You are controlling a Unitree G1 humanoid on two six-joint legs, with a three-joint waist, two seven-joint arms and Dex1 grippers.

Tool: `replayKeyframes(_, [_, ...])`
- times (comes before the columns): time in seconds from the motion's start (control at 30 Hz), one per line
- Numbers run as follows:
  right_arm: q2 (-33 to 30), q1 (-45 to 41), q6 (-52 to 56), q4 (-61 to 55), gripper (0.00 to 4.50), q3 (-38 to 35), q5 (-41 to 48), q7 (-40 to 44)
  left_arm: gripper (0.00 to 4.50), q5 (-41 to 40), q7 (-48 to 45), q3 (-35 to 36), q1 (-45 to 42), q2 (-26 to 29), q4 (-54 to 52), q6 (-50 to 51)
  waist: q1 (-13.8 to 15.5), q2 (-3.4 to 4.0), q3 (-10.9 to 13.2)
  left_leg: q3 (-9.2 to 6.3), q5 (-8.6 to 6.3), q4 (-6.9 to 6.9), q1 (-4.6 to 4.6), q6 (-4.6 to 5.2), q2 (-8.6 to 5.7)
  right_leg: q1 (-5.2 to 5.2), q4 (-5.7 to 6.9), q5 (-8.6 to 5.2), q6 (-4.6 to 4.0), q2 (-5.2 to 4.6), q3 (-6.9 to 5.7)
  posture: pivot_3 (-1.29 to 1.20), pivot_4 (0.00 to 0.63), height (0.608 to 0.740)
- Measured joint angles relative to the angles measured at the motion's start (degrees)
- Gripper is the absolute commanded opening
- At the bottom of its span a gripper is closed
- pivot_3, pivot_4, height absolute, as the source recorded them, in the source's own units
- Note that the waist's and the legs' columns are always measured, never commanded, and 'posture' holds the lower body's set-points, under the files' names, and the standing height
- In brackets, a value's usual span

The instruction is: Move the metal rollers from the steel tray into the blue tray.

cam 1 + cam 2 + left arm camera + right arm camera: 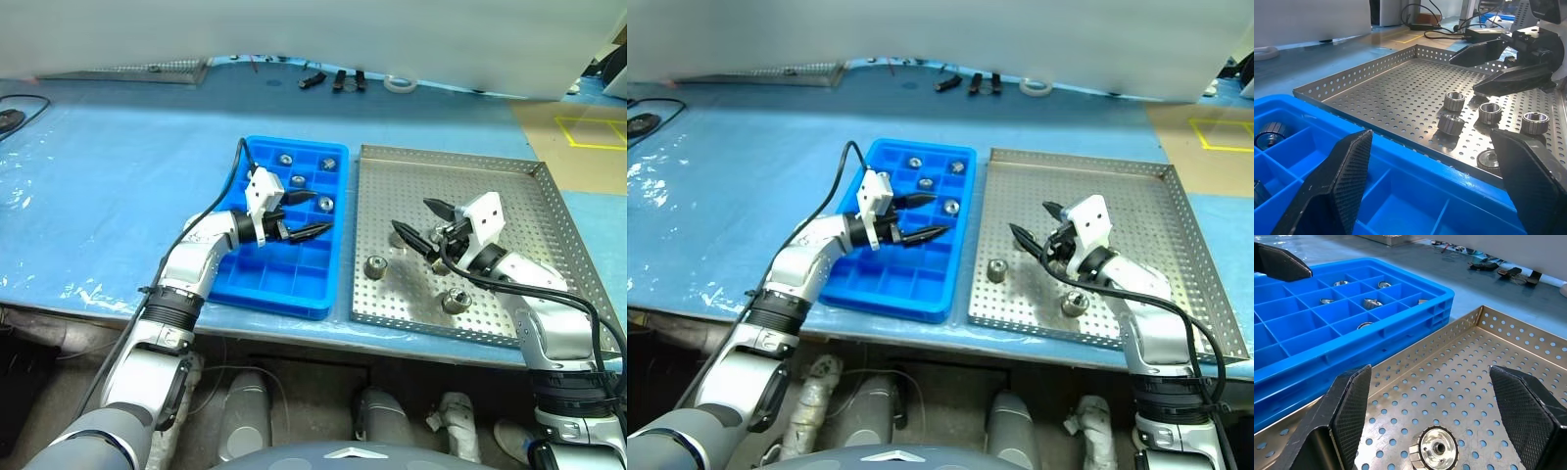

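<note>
The blue tray [294, 276] lies left of the steel tray [514, 201] on the blue-covered table. Several metal rollers [325, 204] sit in the blue tray's far compartments. More rollers lie on the steel tray's holed floor, one near its left rim [375, 266] and one toward the front [454, 301]; the left wrist view shows several [1450, 124] grouped there. My left gripper [317, 212] hovers open and empty over the blue tray's right side. My right gripper [412, 217] is open over the steel tray, with one roller [1437, 449] lying on the floor between its fingers [1349, 406].
Small tools [338, 80] and a roll of tape [399, 84] lie along the table's far edge. Another perforated tray [147, 70] sits at the far left, with a black cable [12, 117] near it. The table's front edge runs just below both trays.
</note>
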Motion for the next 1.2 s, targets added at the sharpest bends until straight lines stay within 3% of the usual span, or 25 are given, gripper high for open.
replayKeyframes(0.23, [0.1, 0.3, -1.2, 0.0, 4.08, 0.0, -1.2, -1.5, 4.07, 0.0, 0.0, 0.0, 0.0, -0.6, 0.0, 0.0, 0.0, 0.0, 0.0, 0.15, 0.0, 0.0, 0.07, -0.01, 0.06, -0.04, 0.0, 0.0, 0.0, 0.04, 0.24, -0.06, 0.15, 0.74])
replayKeyframes(0.3, [0.2, 0.3, -1.2, 0.0, 4.08, 0.0, -1.3, -1.7, 4.07, 0.0, 0.0, 0.0, 0.0, -0.6, 0.0, 0.0, 0.2, 0.0, 0.0, 0.68, -0.04, -0.05, 0.29, -0.01, 0.11, -0.24, 0.03, 0.01, 0.01, 0.17, 0.86, -0.06, 0.15, 0.74])
replayKeyframes(0.37, [0.3, 0.3, -1.5, 0.0, 4.08, 0.0, -1.7, -2.0, 4.07, 0.0, 0.0, 0.1, 0.0, -0.5, 0.1, 0.0, 1.0, -0.2, 0.1, 2.34, -0.35, 0.08, 1.06, -0.38, 0.68, -0.74, 0.07, 0.24, 0.18, 1.22, 2.97, -0.06, 0.15, 0.74])
replayKeyframes(0.4, [0.4, 0.3, -1.5, 0.0, 4.08, 0.0, -2.1, -2.7, 4.07, 0.0, 0.0, 0.2, -0.1, -0.5, 0.1, 0.0, 0.9, -0.27, 0.1, 2.73, -0.47, 0.1, 1.18, -0.34, 0.83, -0.9, 0.09, 0.33, 0.26, 1.37, 3.41, -0.06, 0.15, 0.74])
replayKeyframes(0.57, [0.4, 0.3, -1.5, 0.0, 4.08, 0.0, -2.5, -3.6, 4.07, 0.0, -0.1, 0.1, -0.1, -0.9, 0.1, 0.1, -0.6, -0.27, 0.1, 2.57, -0.58, -0.01, 1.04, -0.11, 0.92, -0.99, 0.07, 0.32, 0.16, 1.2, 2.85, -0.06, 0.15, 0.74])
replayKeyframes(1.2, [0.4, 0.3, -1.5, 0.0, 4.08, 0.0, -2.2, -3.5, 4.07, 0.0, -0.2, 0.1, -0.1, -0.9, -0.5, 0.7, -0.5, -0.27, 0.1, 2.43, -0.6, 0.05, 0.74, -0.01, 0.84, -0.97, 0.01, 0.29, 0.12, 0.97, 2.48, -0.07, 0.15, 0.74])
